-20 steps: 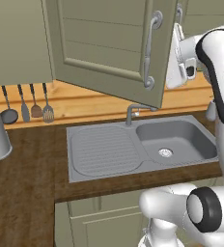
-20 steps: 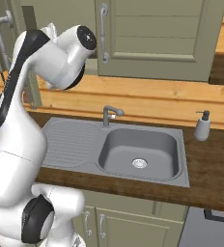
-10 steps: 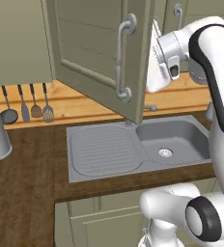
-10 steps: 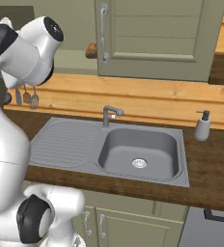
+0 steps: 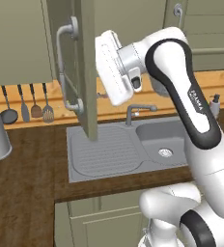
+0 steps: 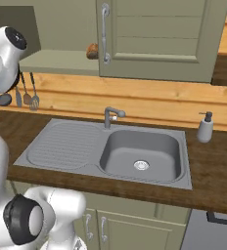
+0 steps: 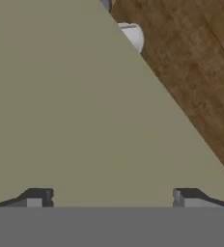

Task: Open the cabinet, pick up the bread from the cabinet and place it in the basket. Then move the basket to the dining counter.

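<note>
One cabinet (image 5: pixel 82 67) door swung wide open, edge-on above the sink (image 6: pixel 110 149), gripper (image 7: pixel 111 197) with fingers spread apart facing the door's inner face, holding nothing, bread (image 6: pixel 91 51) on the cabinet shelf, small lettering on the forearm too blurred to read

cabinet (image 5: pixel 87 67): olive door swung wide open, right up against your claw (image 7: pixel 109 198) | bread (image 6: pixel 91 51): little brown lump on your cabinet shelf
</note>
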